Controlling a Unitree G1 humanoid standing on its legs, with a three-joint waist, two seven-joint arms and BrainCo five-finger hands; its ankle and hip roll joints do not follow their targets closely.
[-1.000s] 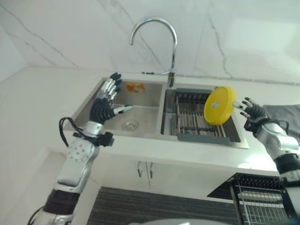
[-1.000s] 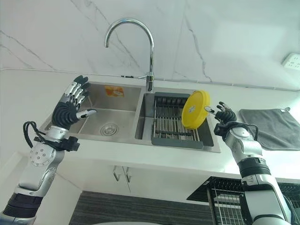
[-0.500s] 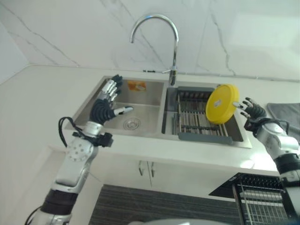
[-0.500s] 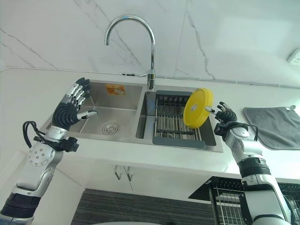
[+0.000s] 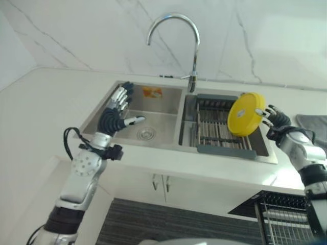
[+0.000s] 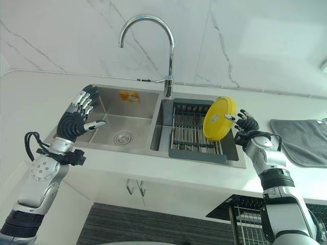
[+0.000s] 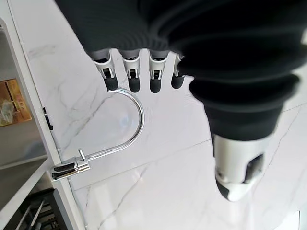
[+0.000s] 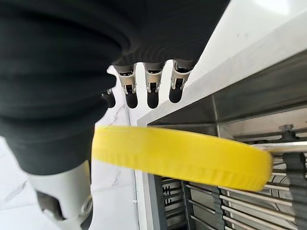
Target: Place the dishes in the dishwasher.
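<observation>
one left hand [image 5: 115, 113] hung over the left basin of the steel double sink [image 5: 153, 118], fingers spread straight and relaxed, gripping nothing; it sat just where it had been a second before. one basin held a round drain [image 5: 146, 133] and a small orange sticker [image 5: 152, 92] on its back wall. one tall chrome faucet [image 5: 180, 41] arched up between the two basins, smooth and shiny against the white veined marble wall. the right basin carried one dark grey drying rack [image 5: 220, 130] with metal bars running front to back. over that rack's right end stood the one yellow plate [image 5: 245, 114], round, plastic-looking, tilted on edge, its ribbed rim clear in the right wrist view. the right hand [image 6: 247, 125] was at the plate's right edge, fingers outstretched behind it and thumb on the near side, touching the rim but not yet gripping it; plate and hand kept the same place over the rack as a second before, though the whole view had shifted a bit. one grey towel [image 6: 304, 141] lay flat on the white counter [image 5: 46, 107] at far right, and one wire dishwasher basket [image 6: 245, 219] showed below the counter edge.
</observation>
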